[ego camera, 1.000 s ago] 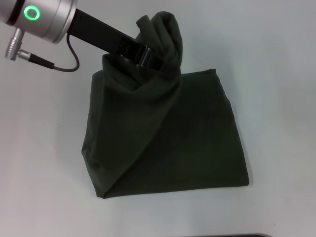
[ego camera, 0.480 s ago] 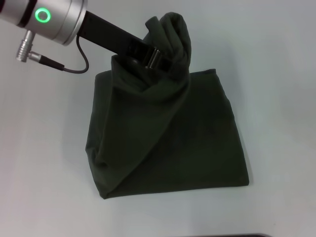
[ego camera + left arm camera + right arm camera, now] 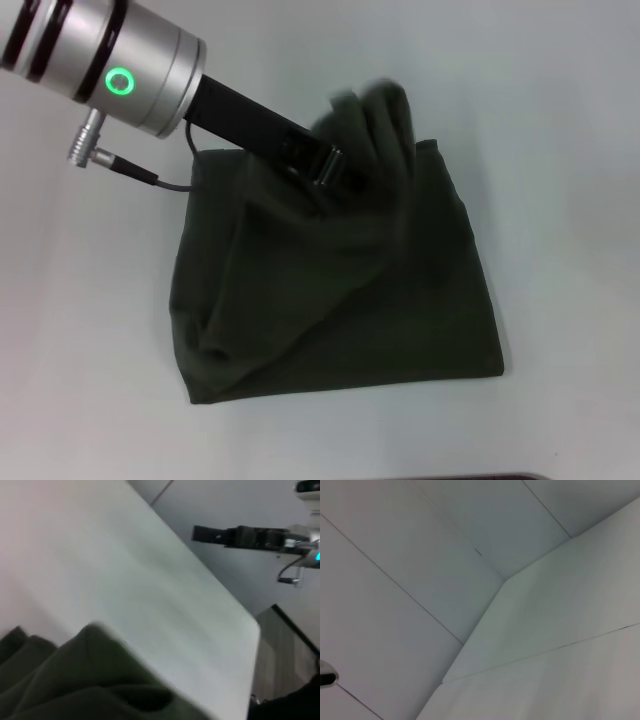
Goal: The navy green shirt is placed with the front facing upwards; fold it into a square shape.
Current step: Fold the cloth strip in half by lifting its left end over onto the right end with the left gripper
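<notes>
The dark olive-green cotton shirt [image 3: 340,290] lies folded into a rough four-sided slab in the middle of the smooth white table [image 3: 560,150], plain side up, with soft matte cloth and diagonal creases running from its 7 o'clock corner towards 1 o'clock. Its 12 o'clock edge is bunched into a raised, blurred hump. The left gripper [image 3: 335,170], black and boxy on a silver cylindrical wrist, enters from 10 o'clock, its jaws closed on that lifted fold. The right gripper [image 3: 202,533] hangs well clear of the table; whether its jaws are parted I cannot tell
</notes>
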Controlling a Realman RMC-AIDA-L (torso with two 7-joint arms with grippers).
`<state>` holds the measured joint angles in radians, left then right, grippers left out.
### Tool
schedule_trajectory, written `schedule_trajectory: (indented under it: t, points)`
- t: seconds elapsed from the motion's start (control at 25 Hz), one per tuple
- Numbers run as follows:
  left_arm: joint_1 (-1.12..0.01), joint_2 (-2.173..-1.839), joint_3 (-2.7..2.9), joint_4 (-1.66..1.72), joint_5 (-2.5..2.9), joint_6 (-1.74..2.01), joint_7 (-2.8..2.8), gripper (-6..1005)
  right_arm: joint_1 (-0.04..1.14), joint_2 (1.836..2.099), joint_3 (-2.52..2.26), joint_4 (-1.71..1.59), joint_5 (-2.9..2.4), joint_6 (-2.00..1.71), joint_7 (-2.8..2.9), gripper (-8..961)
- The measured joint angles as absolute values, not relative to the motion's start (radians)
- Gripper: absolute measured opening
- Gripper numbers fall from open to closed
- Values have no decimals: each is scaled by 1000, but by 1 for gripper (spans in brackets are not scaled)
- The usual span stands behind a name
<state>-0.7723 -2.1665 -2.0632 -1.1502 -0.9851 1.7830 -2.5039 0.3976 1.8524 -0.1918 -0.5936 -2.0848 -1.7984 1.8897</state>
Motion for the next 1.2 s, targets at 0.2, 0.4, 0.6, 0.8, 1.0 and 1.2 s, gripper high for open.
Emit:
schedule_trajectory:
  t: [0.2, 0.4, 0.6, 0.8, 1.0, 1.2]
  points:
    - [-765, -2165, -2073, -1107, -1032, 1744, -2476, 123, 400, 1853, -192, -594, -2084, -1799, 1889, 915]
    - [-755, -2163, -2074, -1088, -1039, 1721, -2457, 334, 402, 1854, -192, -594, -2084, -1799, 1888, 915]
    - [-730, -2158, -2094, -1095, -1040, 1694, -2418, 536, 400, 1854, -196, -594, -2087, -1799, 1889, 916]
    - [-695, -2158, -2197, -1095, -1040, 1692, -2337, 693, 397, 1851, -246, -594, -2087, -1800, 1883, 915]
    - [-622, -2154, -2304, -1088, -1040, 1669, -2257, 797, 404, 1862, -312, -596, -2088, -1806, 1856, 916]
    - [-556, -2152, -2407, -1084, -1051, 1645, -2191, 830, 430, 1892, -384, -597, -2088, -1807, 1825, 916]
